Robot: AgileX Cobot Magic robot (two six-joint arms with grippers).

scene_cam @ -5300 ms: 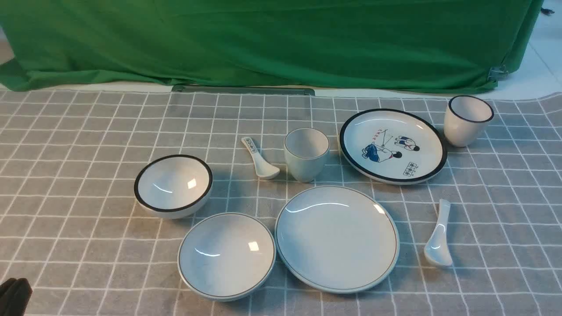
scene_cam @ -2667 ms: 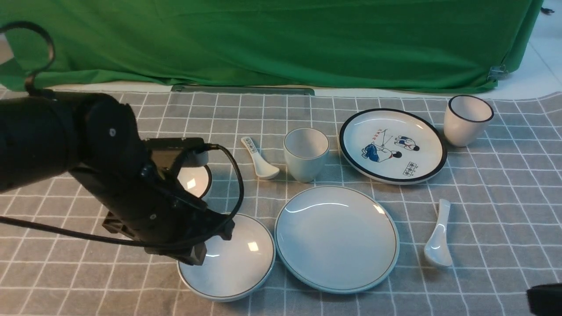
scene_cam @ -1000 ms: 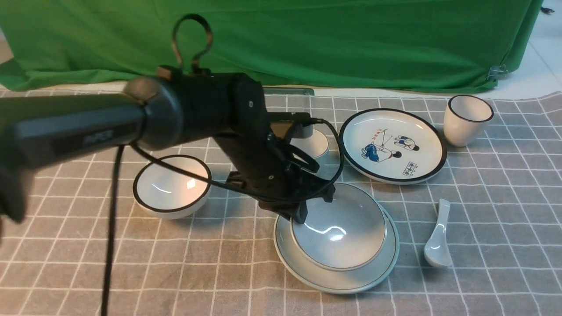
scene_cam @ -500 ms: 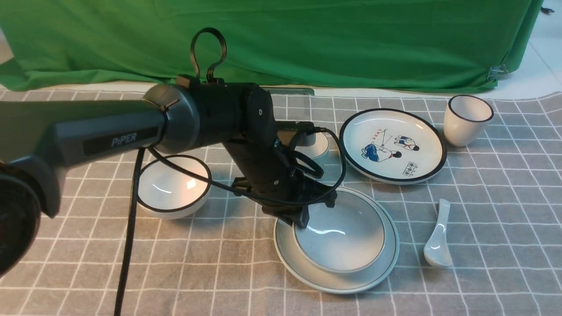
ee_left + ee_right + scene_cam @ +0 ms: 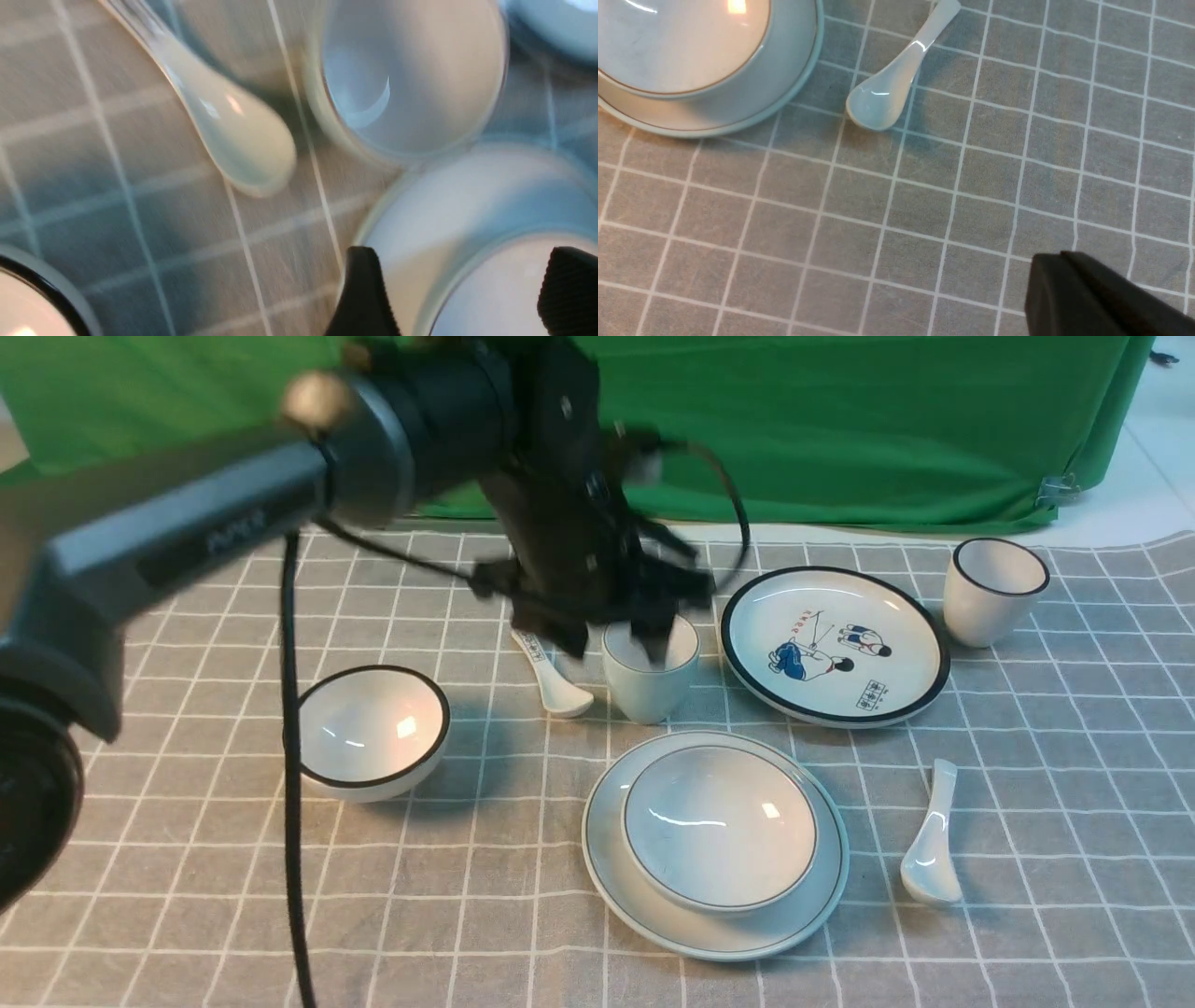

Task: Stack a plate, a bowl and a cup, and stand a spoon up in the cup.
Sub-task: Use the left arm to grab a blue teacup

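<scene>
The bowl sits inside the plate, with nothing touching it. Behind them stands the cup, and the plain white spoon lies to the plate's right. My left gripper hangs blurred just above the cup's rim, open and empty. In the left wrist view its wide-apart fingers frame the bowl and the plate, with the cup beyond. In the right wrist view my right gripper is shut and empty above the cloth, apart from the spoon, the bowl and the plate.
A spoon with writing on its handle lies left of the cup. A black-rimmed bowl stands at the left. A cartoon plate and a black-rimmed cup stand at the back right. Green cloth hangs behind the checked tablecloth.
My left gripper has opened and let go of the bowl, which now rests in the plate. The arm has risen and swung back over the cup.
</scene>
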